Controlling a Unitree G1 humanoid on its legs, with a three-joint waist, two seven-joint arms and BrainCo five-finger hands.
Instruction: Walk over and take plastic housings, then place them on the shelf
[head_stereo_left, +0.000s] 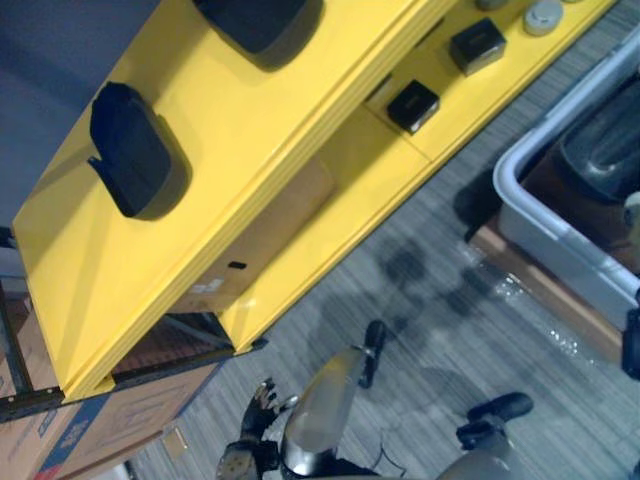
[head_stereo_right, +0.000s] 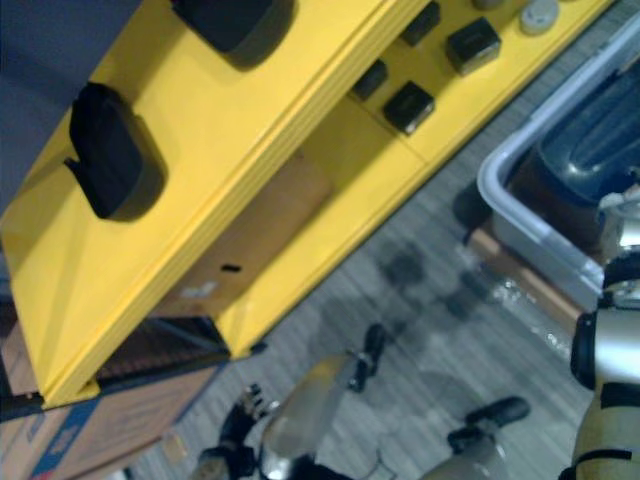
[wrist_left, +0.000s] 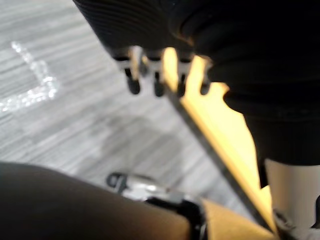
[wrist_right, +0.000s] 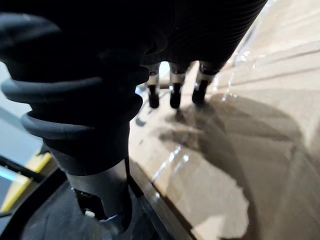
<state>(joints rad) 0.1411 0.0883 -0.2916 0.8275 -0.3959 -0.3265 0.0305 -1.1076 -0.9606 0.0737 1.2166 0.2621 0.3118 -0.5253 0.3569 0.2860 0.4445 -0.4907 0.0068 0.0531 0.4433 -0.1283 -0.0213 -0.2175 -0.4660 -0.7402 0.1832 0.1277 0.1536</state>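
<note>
Two black plastic housings (head_stereo_left: 130, 150) (head_stereo_left: 255, 20) lie on the top board of the yellow shelf (head_stereo_left: 250, 130). More dark housings (head_stereo_left: 600, 150) fill a grey bin (head_stereo_left: 545, 215) on the right. My left hand (head_stereo_left: 255, 412) hangs low near the shelf's corner; in the left wrist view its fingers (wrist_left: 156, 80) point down, relaxed, holding nothing above the grey floor. In the right wrist view my right hand's fingers (wrist_right: 172, 87) are straight and empty over a brown film-wrapped surface (wrist_right: 260, 100).
Small black boxes (head_stereo_left: 413, 105) (head_stereo_left: 477, 45) and a round grey part (head_stereo_left: 543, 16) sit on the lower yellow board. A cardboard box (head_stereo_left: 100, 425) stands under the shelf's near end. The bin rests on a brown wrapped platform (head_stereo_left: 540, 285). Grey carpet (head_stereo_left: 420, 290) lies between the shelf and the bin.
</note>
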